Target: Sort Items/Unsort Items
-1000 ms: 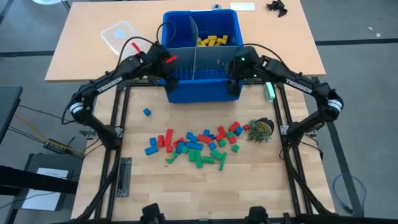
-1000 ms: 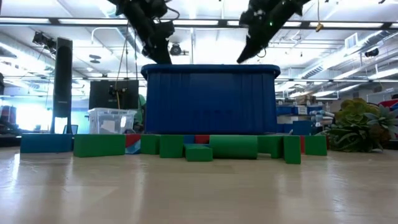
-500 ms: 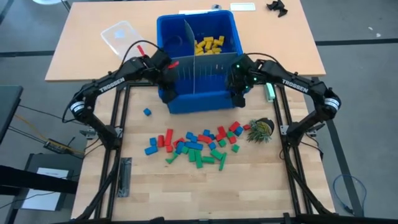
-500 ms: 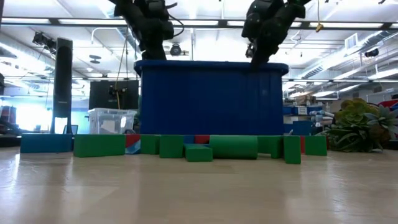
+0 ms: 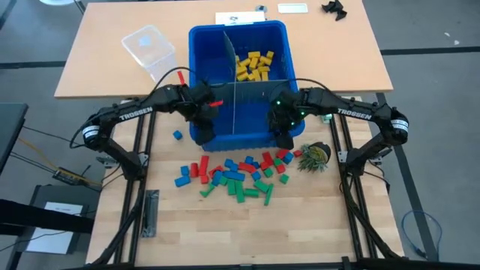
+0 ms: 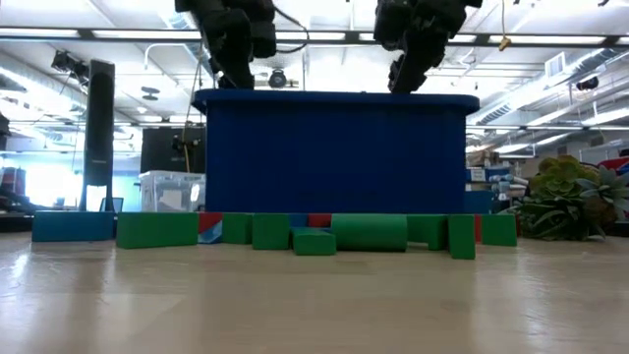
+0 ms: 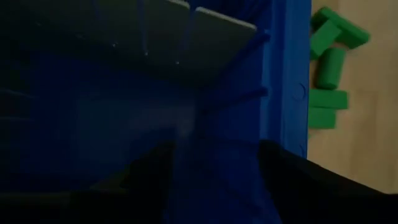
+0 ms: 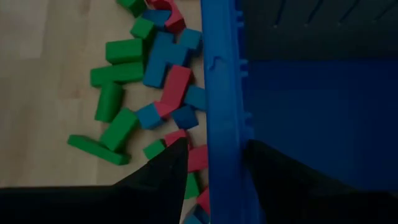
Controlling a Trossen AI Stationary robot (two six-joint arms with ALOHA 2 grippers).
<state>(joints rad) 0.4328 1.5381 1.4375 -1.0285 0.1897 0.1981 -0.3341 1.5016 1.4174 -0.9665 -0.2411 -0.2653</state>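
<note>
The blue bin stands on the table with grey dividers and yellow blocks inside. My left gripper is at the near wall by the left corner, open; one finger is inside the bin and the other is over the rim. My right gripper is shut on the near wall by the right corner. Red, blue and green items lie loose just in front of the bin. In the low view both sets of fingertips dip behind the bin's top edge. My left gripper comes at the near wall from above, slanting. One finger is inside the bin and the other covers the rim. Whether either finger presses the wall, I cannot tell. My right gripper pinches the near wall's rim between its two fingers, one inside the bin and one outside over the blocks. The fingers slant down from above and lie across the rim.
A single blue block lies left of the bin. A small potted plant stands right of the pile. A clear lidded container sits on the far table. In the low view, green blocks hide the bin's foot.
Both grippers have moved toward the table's near edge and tipped further downward. The blue bin has come with them toward the near edge, up to the pile of blocks. The yellow blocks have stayed in their compartment.
</note>
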